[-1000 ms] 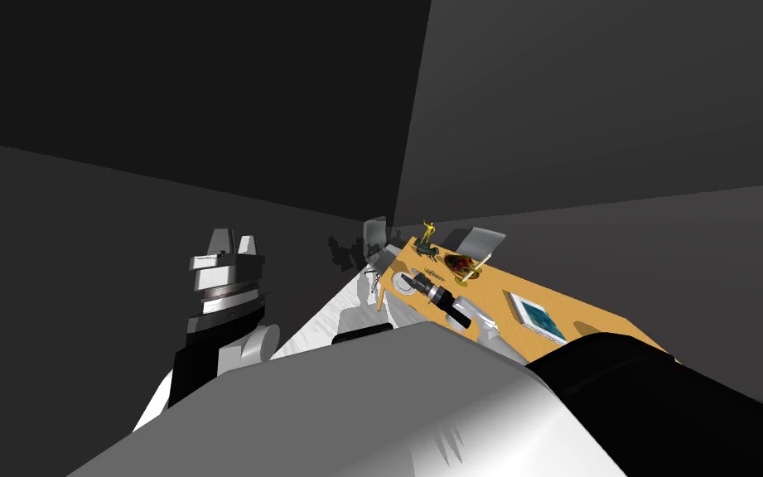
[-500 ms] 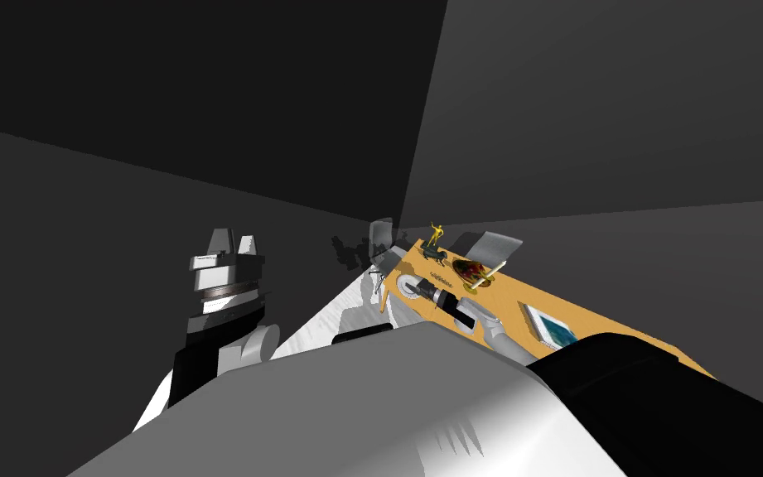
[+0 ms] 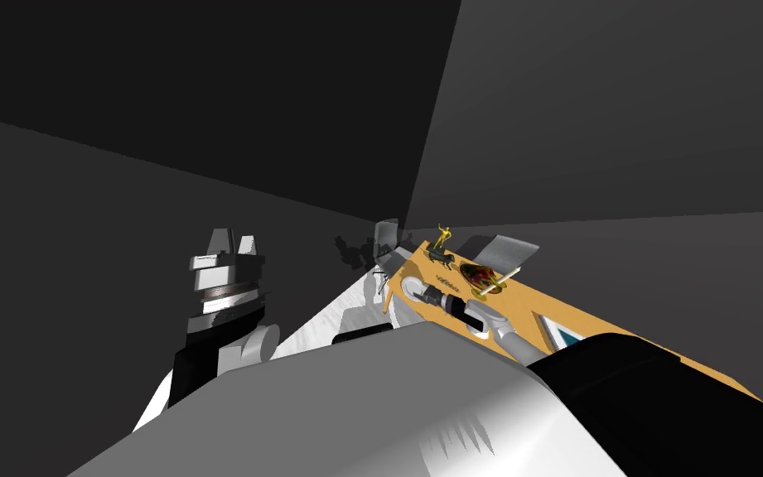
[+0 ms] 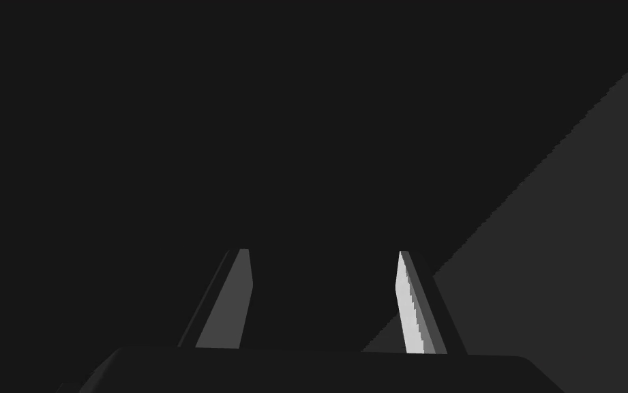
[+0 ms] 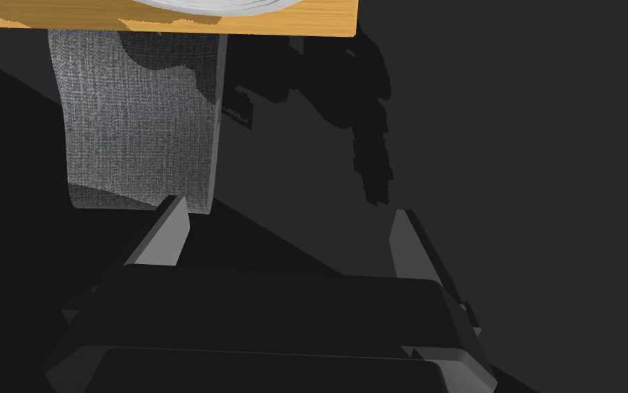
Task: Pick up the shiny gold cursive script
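Observation:
The gold cursive script lies small and flat on the orange table, between a dark horse figure and my right forearm. My right gripper reaches over a white plate at the table's end, just left of the script. In the right wrist view its fingers stand open with nothing between them, the gripper pointing past the table edge at a grey chair. My left gripper is raised at my left side, and in its wrist view it is open and empty.
A gold figurine stands at the table's far end. A gold-rimmed bowl with dark contents and a stick sits right of the script. A white-framed teal slab lies nearer me. Grey chairs flank the table.
The whole head picture has shifted, the table sliding right, so I have turned. My right arm has drawn back slightly over the plate at the table's end. The left arm has not moved.

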You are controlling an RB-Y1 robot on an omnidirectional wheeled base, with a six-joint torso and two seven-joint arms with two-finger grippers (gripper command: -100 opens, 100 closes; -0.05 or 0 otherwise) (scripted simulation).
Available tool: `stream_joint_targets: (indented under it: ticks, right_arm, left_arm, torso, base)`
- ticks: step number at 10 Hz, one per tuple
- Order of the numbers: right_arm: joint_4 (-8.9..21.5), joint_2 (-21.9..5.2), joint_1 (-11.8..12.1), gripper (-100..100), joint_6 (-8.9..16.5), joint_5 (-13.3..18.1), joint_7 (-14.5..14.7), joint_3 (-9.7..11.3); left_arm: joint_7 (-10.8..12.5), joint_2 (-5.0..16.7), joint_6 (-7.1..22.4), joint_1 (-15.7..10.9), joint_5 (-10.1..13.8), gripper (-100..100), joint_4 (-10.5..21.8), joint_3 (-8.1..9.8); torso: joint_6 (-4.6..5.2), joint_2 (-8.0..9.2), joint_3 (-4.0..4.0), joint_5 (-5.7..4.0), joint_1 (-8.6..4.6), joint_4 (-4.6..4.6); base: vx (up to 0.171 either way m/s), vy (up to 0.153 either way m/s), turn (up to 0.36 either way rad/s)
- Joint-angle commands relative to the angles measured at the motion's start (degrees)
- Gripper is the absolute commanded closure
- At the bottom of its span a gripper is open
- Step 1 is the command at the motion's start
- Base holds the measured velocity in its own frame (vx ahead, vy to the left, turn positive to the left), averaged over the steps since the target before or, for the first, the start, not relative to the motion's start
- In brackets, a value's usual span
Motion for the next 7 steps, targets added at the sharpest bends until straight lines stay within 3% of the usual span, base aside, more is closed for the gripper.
stream_joint_targets:
  ticks: [1,4,5,6,7]
  right_arm:
    - [1.6,-0.8,0.0,-100,0.4,0.8,0.6,0.8]
    - [6.1,-3.9,-0.5,-100,0.9,3.2,2.4,3.5]
    - [6.8,-3.9,-0.5,-100,0.9,3.2,2.4,3.5]
    - [9.3,-5.3,-0.7,-100,1.1,4.3,3.2,4.9]
    - [9.3,-5.3,-0.7,-100,1.1,4.3,3.2,4.9]
  left_arm:
    - [0.0,0.0,0.0,0.0,0.0,0,0.0,0.0]
    - [0.0,0.0,0.0,0.0,0.0,0,0.0,0.0]
    - [0.0,0.0,0.0,0.0,0.0,0,0.0,0.0]
    - [0.0,0.0,0.0,0.0,0.0,0,0.0,0.0]
    - [0.0,0.0,0.0,0.0,0.0,0,0.0,0.0]
  torso:
    - [0.0,0.0,0.0,0.0,0.0,0.0]
    - [0.02,0.1,0.05,-0.01,-0.03,0.02]
    - [0.01,-0.01,-0.01,0.0,-0.02,0.0]
    - [0.02,-0.05,-0.03,0.0,-0.02,-0.01]
    - [0.0,-0.01,-0.01,0.01,0.01,-0.01]
  base:
    - [0.022,0.013,0.063]
    - [0.006,0.014,0.067]
    - [0.042,0.011,0.051]
    - [0.017,0.024,0.107]
    - [0.021,0.012,0.05]
